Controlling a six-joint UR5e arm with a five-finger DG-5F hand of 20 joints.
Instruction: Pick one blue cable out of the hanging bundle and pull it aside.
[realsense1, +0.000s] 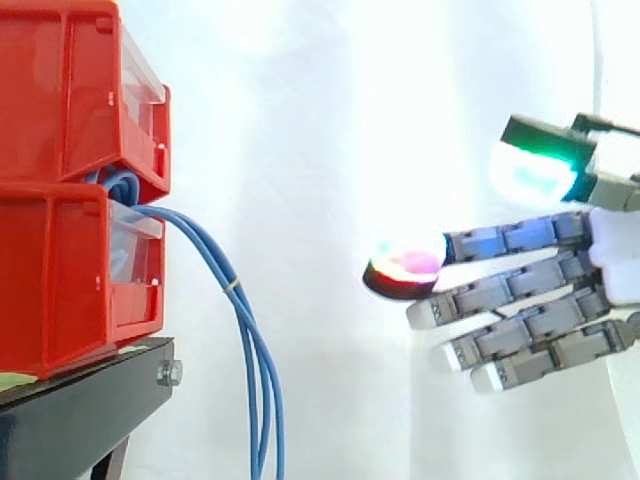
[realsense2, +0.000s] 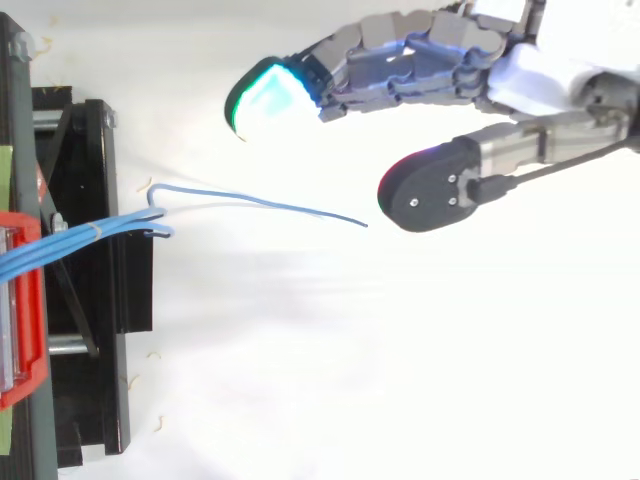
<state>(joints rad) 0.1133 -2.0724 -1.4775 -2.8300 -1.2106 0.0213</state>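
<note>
No text, number, brand or sign can be read anywhere. The clear front panels (realsense1: 138, 245) of the red bins (realsense1: 60, 130) (the likeliest place for a label) carry no legible print. The pale yellow-green strip (realsense1: 18, 379) on the black stand (realsense1: 80, 410) and the hand (realsense2: 540, 78) show no readable marking either.

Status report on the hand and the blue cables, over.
Hand open, fingers straight, holding nothing. Blue cable bundle hangs from the red bins, untouched, well apart from the hand. Nothing seen in the way.
</note>
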